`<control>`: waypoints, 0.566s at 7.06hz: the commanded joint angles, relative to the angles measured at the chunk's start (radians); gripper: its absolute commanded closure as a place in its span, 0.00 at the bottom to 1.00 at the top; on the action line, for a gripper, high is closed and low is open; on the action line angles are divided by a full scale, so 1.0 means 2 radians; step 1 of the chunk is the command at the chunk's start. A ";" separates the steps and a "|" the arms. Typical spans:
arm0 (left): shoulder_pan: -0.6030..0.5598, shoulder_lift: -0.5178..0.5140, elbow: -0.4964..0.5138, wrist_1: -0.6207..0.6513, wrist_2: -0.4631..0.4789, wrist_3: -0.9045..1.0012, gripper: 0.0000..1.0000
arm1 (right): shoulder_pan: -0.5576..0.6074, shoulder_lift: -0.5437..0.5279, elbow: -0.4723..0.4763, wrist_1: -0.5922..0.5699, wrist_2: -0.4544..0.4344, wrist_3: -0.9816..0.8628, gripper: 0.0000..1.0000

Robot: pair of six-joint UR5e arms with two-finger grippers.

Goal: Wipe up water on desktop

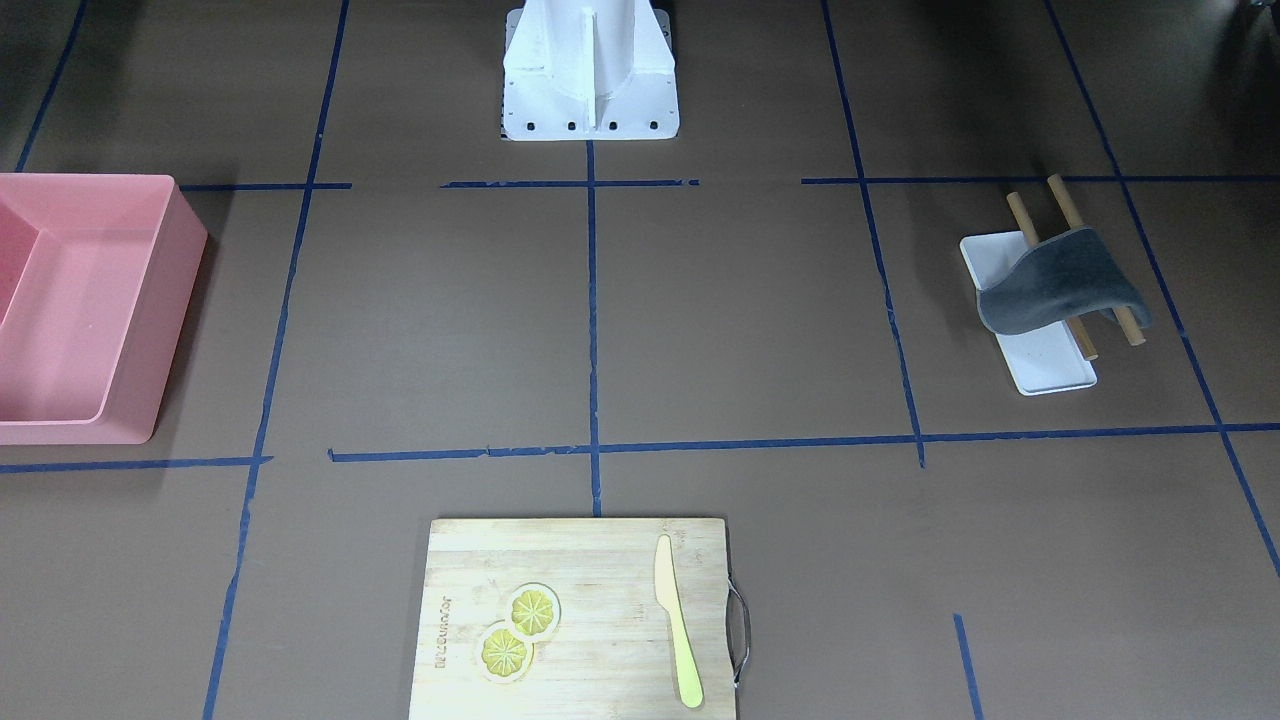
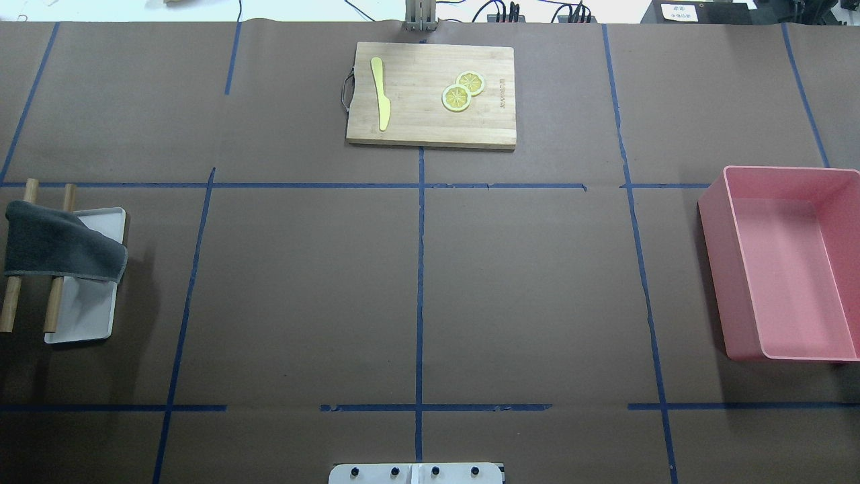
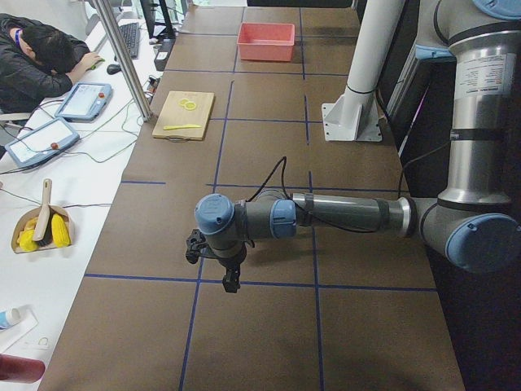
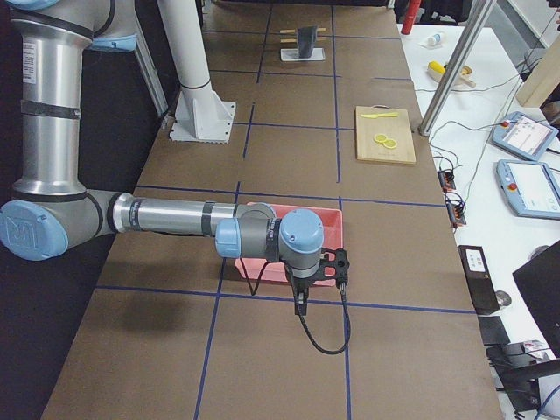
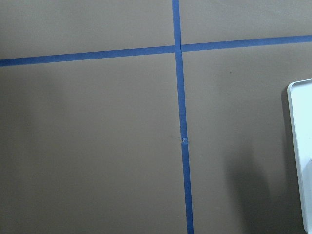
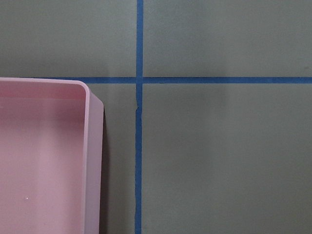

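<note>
The dark-brown desktop with blue tape lines fills the overhead view; I see no water on it. A grey cloth hangs over two wooden rods above a white tray at the robot's far left; it also shows in the front view. My left gripper shows only in the exterior left view, hanging over bare desktop; I cannot tell whether it is open or shut. My right gripper shows only in the exterior right view, beside the pink bin; I cannot tell its state.
The pink bin stands at the robot's right. A bamboo cutting board with a yellow knife and two lemon slices lies at the far edge. The left wrist view shows the tray's edge.
</note>
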 commanded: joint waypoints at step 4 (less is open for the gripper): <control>0.000 -0.004 -0.002 -0.001 -0.001 0.000 0.00 | 0.000 0.000 0.000 0.001 0.000 0.001 0.00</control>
